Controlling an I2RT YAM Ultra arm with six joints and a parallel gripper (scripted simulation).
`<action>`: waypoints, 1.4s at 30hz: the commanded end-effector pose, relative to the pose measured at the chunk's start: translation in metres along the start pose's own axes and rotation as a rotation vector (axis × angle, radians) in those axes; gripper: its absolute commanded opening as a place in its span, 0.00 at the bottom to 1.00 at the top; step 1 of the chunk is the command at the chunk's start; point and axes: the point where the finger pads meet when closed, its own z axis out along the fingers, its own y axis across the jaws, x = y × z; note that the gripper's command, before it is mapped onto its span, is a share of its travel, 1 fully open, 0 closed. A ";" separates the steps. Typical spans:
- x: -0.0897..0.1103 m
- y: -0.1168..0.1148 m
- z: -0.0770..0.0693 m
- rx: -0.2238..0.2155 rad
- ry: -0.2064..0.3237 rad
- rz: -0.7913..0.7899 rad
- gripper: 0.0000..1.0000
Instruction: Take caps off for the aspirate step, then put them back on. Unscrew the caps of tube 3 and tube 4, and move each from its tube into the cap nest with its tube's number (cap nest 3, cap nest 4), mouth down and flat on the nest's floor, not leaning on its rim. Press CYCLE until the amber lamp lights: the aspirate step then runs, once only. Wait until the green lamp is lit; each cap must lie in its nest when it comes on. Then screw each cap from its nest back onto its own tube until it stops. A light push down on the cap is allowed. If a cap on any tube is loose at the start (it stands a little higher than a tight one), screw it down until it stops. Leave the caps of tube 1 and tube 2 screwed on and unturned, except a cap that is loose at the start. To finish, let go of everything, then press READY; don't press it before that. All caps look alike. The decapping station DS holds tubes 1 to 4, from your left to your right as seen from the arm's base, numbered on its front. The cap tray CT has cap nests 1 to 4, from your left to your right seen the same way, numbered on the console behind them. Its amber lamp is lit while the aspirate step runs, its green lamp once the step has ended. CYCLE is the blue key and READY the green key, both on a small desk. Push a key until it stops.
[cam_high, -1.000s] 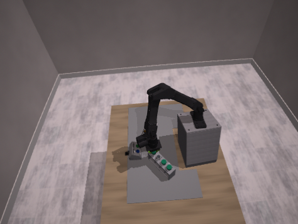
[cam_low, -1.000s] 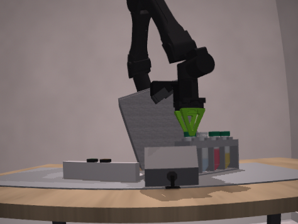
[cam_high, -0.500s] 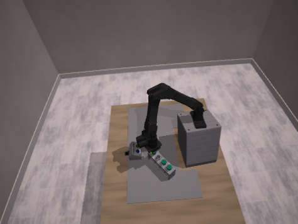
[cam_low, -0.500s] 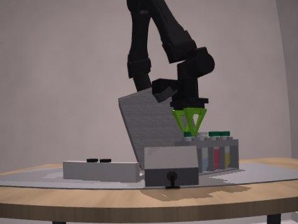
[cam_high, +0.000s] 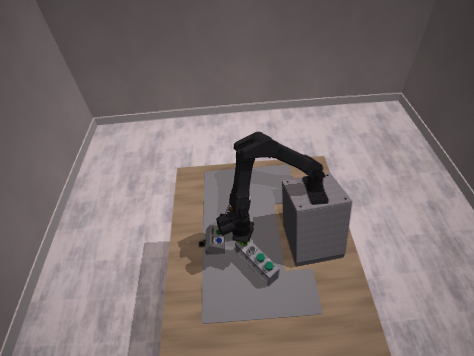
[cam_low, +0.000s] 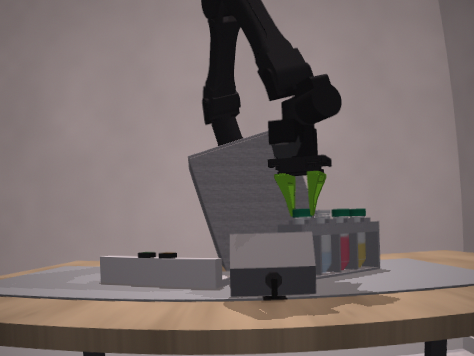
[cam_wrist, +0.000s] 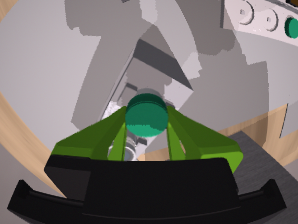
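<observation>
The gripper (cam_high: 244, 243) (cam_low: 302, 214) (cam_wrist: 146, 114) is shut on the green cap of tube 4 (cam_low: 301, 213) (cam_wrist: 146, 122), upright over the end of the decapping station (cam_high: 272, 277) (cam_low: 373, 231) (cam_wrist: 164, 66). How far the cap is screwed on cannot be told. Tube 3 (cam_high: 252, 249) (cam_wrist: 128, 150) stands open beside it. Green caps sit on tube 2 (cam_high: 260, 257) (cam_low: 341, 212) and tube 1 (cam_high: 269, 265) (cam_low: 358, 212). In the wrist view a green cap (cam_wrist: 292, 28) lies in cap nest 3; nest 1 (cam_wrist: 244, 12) and nest 2 (cam_wrist: 271, 20) are empty. Nest 4 is out of view.
The small desk (cam_high: 215, 246) (cam_low: 272, 250) stands beside the station, with the blue CYCLE key (cam_high: 219, 240) and green READY key (cam_high: 218, 232). The cap tray's console (cam_low: 160, 272) carries two dark lamps (cam_low: 146, 254) (cam_low: 168, 255). The arm's grey pedestal (cam_high: 320, 230) stands on the other side.
</observation>
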 end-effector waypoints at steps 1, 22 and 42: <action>-0.003 0.002 -0.003 -0.003 -0.011 -0.169 0.00; -0.003 0.002 -0.003 0.002 -0.012 -1.119 0.00; -0.003 0.002 -0.004 0.008 -0.011 -2.019 0.00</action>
